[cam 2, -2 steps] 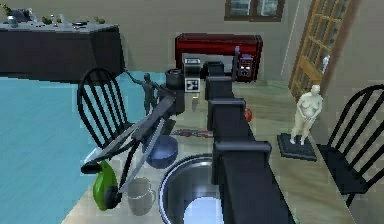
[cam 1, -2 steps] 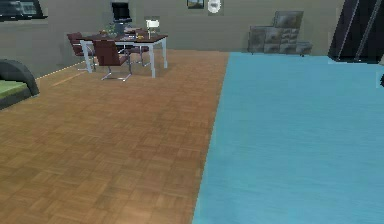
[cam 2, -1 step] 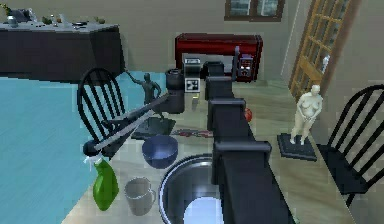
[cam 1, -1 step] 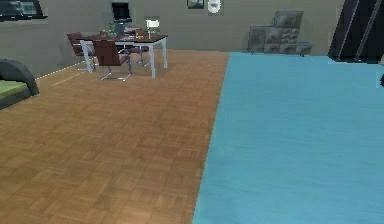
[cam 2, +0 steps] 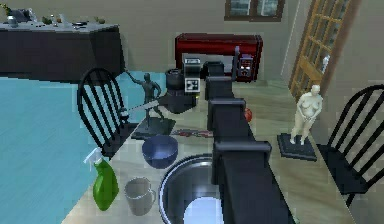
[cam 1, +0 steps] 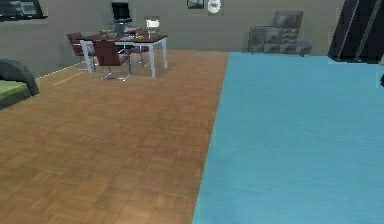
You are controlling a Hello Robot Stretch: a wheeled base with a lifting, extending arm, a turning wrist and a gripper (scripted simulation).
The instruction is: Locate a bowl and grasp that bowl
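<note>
Blue-violet and rounded, the bowl stands on the pale wooden surface in the arm side view, towards its left edge. It is just left of the arm, a dark square bar that runs from the near edge out over the surface. Nearer than the bowl and slightly to its right sits a large metal basin with something white inside it. A grey cup stands left of the basin, and a green spray bottle just left of the cup, at the surface's edge. Farther out than the bowl, a dark statue of a figure stands on a flat base.

The hand shows at the arm's far end, beyond the bowl and close beside the dark statue. I cannot tell whether its fingers are apart or together, nor whether it holds anything.

A small red round thing lies right of the arm, and a white statue stands on a dark base farther right. One black chair stands at the surface's left side, a second black chair at its right. Far off, a red microwave stands at the surface's far end, with a wooden door to its right.

In the forward view, wood floor lies on the left and a blue rug on the right. A far surface with dark red chairs stands at the far left, and a grey dresser at the far wall.
</note>
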